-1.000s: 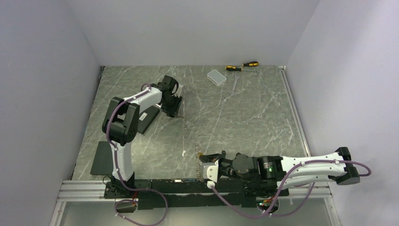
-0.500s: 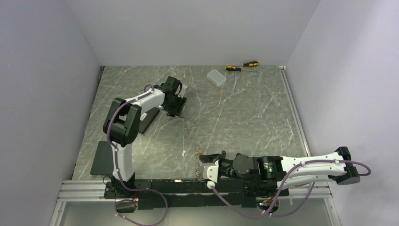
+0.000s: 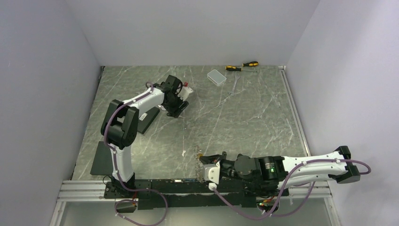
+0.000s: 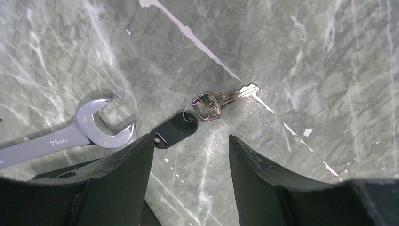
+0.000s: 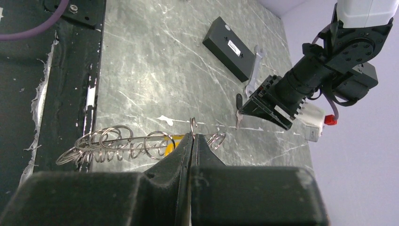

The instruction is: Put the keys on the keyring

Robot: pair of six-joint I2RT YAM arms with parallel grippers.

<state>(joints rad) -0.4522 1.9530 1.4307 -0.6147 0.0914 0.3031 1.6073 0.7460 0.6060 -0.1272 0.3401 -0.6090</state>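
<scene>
At the table's (image 3: 244,117) near edge, the right gripper (image 5: 192,137) is raised with its jaws clenched on the keyring (image 5: 117,143), whose wire loops fan out above the marble beside the fingertips. A yellow shape just behind them may be a key head. Farther out, the left gripper (image 4: 190,140) hovers with jaws parted and nothing between them. A silver key (image 4: 210,104) lies flat just beyond its fingertips, linked by a small ring to a black tab (image 4: 174,128) whose end sits at one fingertip. A spanner (image 4: 96,134) rests beside them, near a black block (image 5: 229,48). A pale box (image 3: 216,76) and two screwdrivers (image 3: 242,66) lie by the far wall.
</scene>
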